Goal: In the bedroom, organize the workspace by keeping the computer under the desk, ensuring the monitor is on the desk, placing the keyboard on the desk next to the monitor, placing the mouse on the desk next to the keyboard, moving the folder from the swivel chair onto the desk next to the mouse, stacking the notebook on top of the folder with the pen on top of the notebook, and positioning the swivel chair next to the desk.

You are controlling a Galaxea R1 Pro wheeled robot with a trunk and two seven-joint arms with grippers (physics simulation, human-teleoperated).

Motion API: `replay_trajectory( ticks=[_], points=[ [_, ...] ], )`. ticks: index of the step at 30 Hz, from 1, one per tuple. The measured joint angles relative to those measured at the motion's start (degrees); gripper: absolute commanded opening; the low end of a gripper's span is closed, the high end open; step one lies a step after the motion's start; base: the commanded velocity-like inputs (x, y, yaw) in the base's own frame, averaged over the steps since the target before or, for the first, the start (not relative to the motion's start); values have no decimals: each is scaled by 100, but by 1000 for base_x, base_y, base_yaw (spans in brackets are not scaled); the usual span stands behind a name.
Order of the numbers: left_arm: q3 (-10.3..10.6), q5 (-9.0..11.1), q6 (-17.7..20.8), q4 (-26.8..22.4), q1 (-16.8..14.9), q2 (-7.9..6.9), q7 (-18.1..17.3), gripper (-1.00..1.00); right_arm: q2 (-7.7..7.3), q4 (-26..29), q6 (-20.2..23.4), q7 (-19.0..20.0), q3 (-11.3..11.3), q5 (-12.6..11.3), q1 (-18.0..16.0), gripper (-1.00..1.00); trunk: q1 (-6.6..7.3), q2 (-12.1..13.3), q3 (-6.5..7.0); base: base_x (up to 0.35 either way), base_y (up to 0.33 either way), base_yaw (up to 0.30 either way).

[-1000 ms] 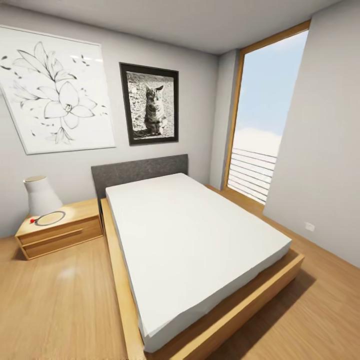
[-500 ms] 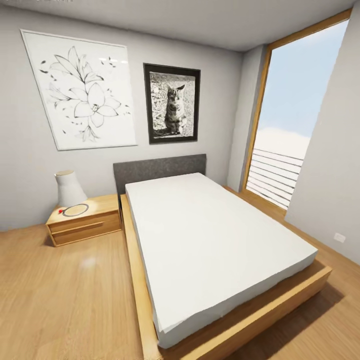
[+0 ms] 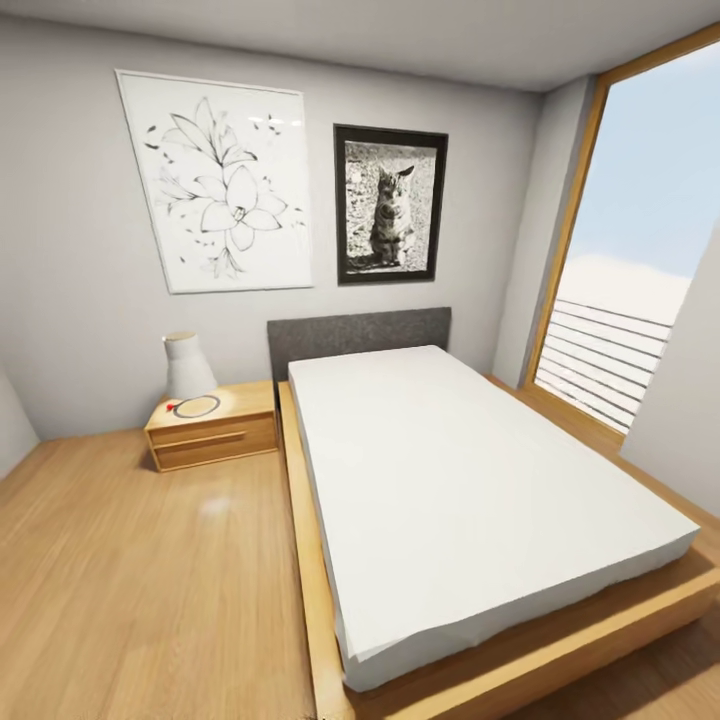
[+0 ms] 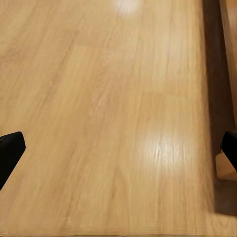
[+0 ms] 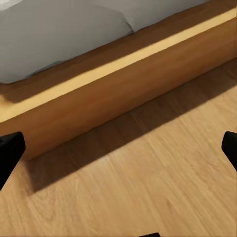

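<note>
The desk, swivel chair, computer, monitor, keyboard, mouse, folder, notebook and pen are out of view. In the left wrist view my left gripper (image 4: pixel 118 153) is open, its black fingertips (image 4: pixel 10 153) far apart over bare wooden floor (image 4: pixel 108 98). In the right wrist view my right gripper (image 5: pixel 118 153) is open too, with nothing between its fingertips (image 5: pixel 9 150). It hangs above the floor beside the light-wood bed frame (image 5: pixel 118 94).
A low bed with a white mattress (image 3: pixel 470 480) and a grey headboard (image 3: pixel 360 335) takes up the middle and right. A wooden nightstand (image 3: pixel 212 430) with a white lamp (image 3: pixel 188 365) stands to its left. A tall window (image 3: pixel 640 270) is at the right. Open wooden floor (image 3: pixel 130 580) lies at the left.
The whole picture has slid to the right, so the camera has turned left. More of the left wall and floor shows now. Nothing in the room has moved.
</note>
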State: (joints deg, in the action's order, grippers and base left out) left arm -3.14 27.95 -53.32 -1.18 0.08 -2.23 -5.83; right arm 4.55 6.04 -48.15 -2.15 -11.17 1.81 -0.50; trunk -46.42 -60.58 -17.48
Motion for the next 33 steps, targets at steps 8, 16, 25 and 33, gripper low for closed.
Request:
replay_trajectory(
  ticks=[8,16,25,33],
  points=[
    [2,0,32,1,0,44,6,100,0,-12,-29,0,0,0,0,100,0,0,-22,0,-41,258],
    [2,4,48,1,0,54,17,100,0,-18,-21,-1,0,0,0,100,0,0,-44,0,-184,262],
    [0,3,60,1,0,49,18,100,0,-22,-15,-1,0,0,0,100,0,0,-66,0,-30,265],
    [3,0,61,1,0,61,18,100,-5,-23,16,-1,8,0,0,100,0,0,-76,0,-1,271]
  ],
)
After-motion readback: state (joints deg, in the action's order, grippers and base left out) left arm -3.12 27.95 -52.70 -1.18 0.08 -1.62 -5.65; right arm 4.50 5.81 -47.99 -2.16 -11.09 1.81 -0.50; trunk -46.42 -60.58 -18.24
